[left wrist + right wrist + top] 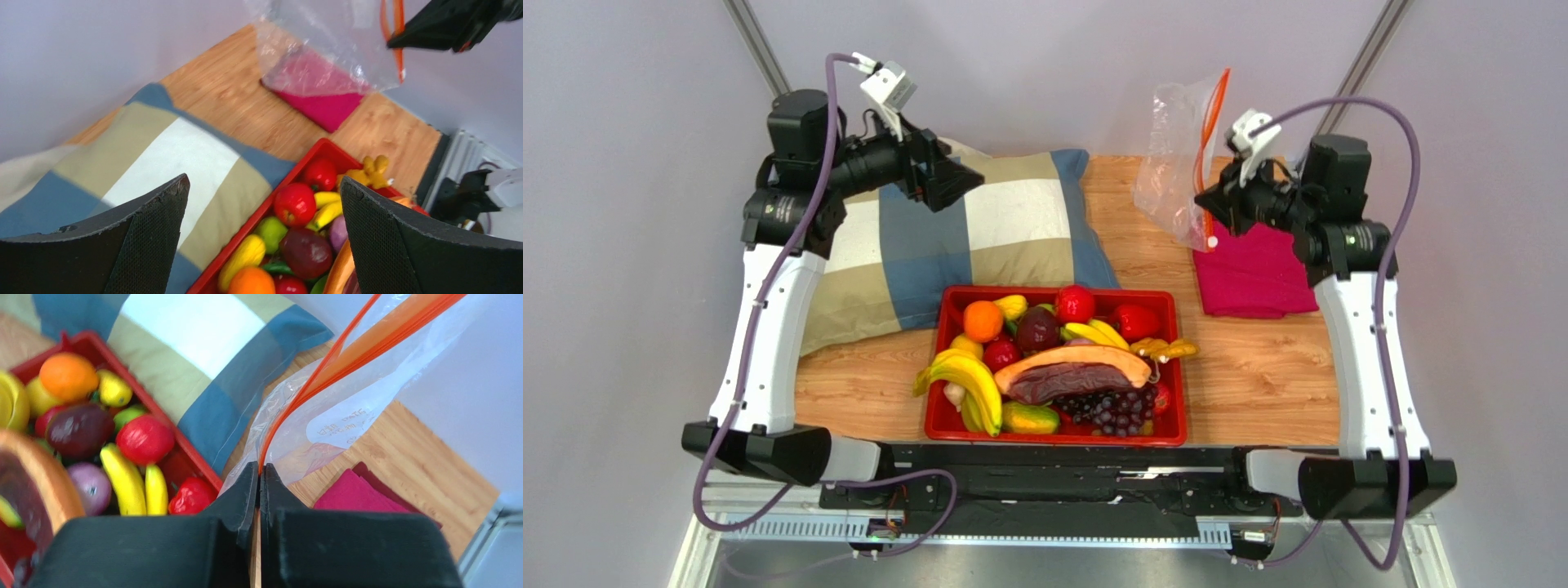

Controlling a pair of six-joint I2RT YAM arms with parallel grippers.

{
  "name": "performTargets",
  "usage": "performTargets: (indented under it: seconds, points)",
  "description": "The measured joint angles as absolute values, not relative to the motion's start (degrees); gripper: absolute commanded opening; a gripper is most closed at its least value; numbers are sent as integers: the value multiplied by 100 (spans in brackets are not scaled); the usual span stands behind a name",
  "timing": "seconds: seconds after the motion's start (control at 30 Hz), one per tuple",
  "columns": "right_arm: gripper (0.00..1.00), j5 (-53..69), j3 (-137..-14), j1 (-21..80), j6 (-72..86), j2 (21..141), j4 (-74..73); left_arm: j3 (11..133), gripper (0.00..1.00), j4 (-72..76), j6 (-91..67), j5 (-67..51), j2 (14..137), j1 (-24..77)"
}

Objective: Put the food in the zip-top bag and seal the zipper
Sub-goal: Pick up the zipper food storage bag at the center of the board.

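The clear zip-top bag (1177, 157) hangs in the air at the back right, over the table. Its red-orange zipper strip (1214, 123) runs up its right edge. My right gripper (1205, 196) is shut on the zipper edge (288, 416); the bag (344, 416) hangs from its jaws. The bag also shows in the left wrist view (325, 46). The food lies in a red tray (1161, 298): the long orange-rimmed slice with maroon flesh (1069, 371) and the pink-purple onion ball (91, 487) among other toy produce. My left gripper (959, 184) is open and empty above the pillow.
A checked pillow (952, 239) lies at the back left, touching the tray. A folded magenta cloth (1257, 276) lies under the right gripper. Bananas (965, 382), an orange (983, 320) and grapes (1118, 408) fill the tray. Grey walls surround the wooden table.
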State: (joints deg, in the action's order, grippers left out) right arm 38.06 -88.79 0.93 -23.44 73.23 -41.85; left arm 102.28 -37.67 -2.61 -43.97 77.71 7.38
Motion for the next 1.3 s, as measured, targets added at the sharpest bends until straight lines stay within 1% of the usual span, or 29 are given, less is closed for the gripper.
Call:
performTargets:
  seconds: [0.1, 0.27, 0.4, 0.53, 0.67, 0.7, 0.83, 0.97, 1.07, 1.17, 1.23, 1.27, 1.3]
  points:
    - [0, 4036, -8374, 255, -3417, 6635, -4392, 10409, 94, -3269, -561, -4762, 8049, 913]
    - [0, 4095, -8084, 604, -5345, 5878, -5076, 11522, 94, -3197, -530, -4864, 8650, 888]
    - [0, 4069, -8044, 823, -6744, 5489, -5529, 11939, 94, -3465, -183, -4748, 8680, 899]
    - [0, 3870, -7867, 1109, -7741, 5231, -5596, 12147, 93, -4062, 340, -4517, 8643, 991]
    - [0, 3498, -7542, 1651, -8364, 5094, -5295, 12383, 93, -5225, 1103, -4045, 8654, 1457]
    - [0, 3352, -7450, 1874, -8499, 5089, -5131, 12545, 93, -5675, 1350, -3885, 8685, 1691]
    - [0, 2847, -7046, 2576, -8925, 5111, -4383, 13238, 93, -6683, 1778, -3616, 8877, 2294]
    - [0, 2327, -6324, 3210, -9445, 5100, -3271, 13747, 93, -7199, 1820, -3540, 9048, 2497]
    - [0, 2053, -6029, 3531, -9749, 5113, -2722, 13756, 93, -7402, 1747, -3562, 9118, 2692]
    - [0, 1831, -5972, 3833, -10029, 5129, -2333, 13753, 93, -7564, 1636, -3559, 9282, 3098]
    - [0, 1723, -5975, 3986, -10154, 5129, -2110, 13738, 91, -7592, 1636, -3411, 9371, 3446]
    - [0, 1680, -5975, 4040, -10208, 5131, -2036, 13714, 86, -7607, 1649, -3271, 9404, 3667]
    - [0, 1651, -5972, 4075, -10245, 5137, -1984, 13686, 85, -7614, 1671, -3146, 9417, 3820]
